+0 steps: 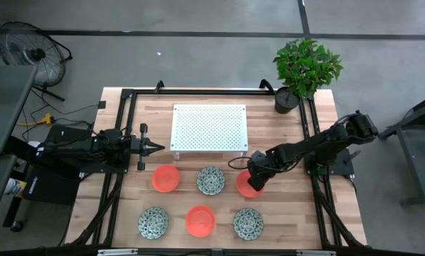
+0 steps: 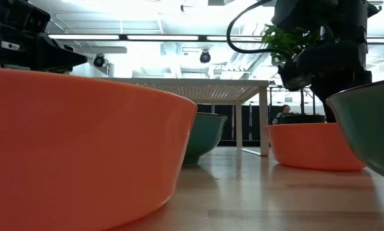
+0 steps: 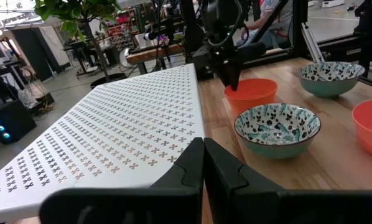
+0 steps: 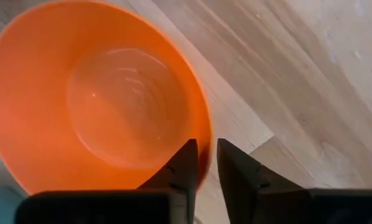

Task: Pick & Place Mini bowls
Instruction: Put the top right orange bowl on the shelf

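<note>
Six mini bowls stand on their bases on the wooden table in two rows. The far row has an orange one (image 1: 165,178), a speckled one (image 1: 210,180) and another orange one (image 1: 242,188). The near row has a speckled one (image 1: 153,222), an orange one (image 1: 200,220) and a speckled one (image 1: 247,223). My right gripper (image 1: 255,176) points down, shut on the far right orange bowl (image 4: 111,112). My left gripper (image 1: 158,147) hovers level at the left, shut on nothing. My right gripper pinches the orange bowl's rim (image 4: 206,127) on its far side, one finger (image 4: 185,163) inside the bowl and the other (image 4: 232,165) outside. The fingers come from above, pointing steeply down. The bowl stands upright with its base on the table.
A white perforated rack (image 1: 209,128) stands on legs just beyond the far row of bowls. A potted plant (image 1: 305,67) in a black pot sits at the far right corner. Bare wood lies to the right of the bowls.
</note>
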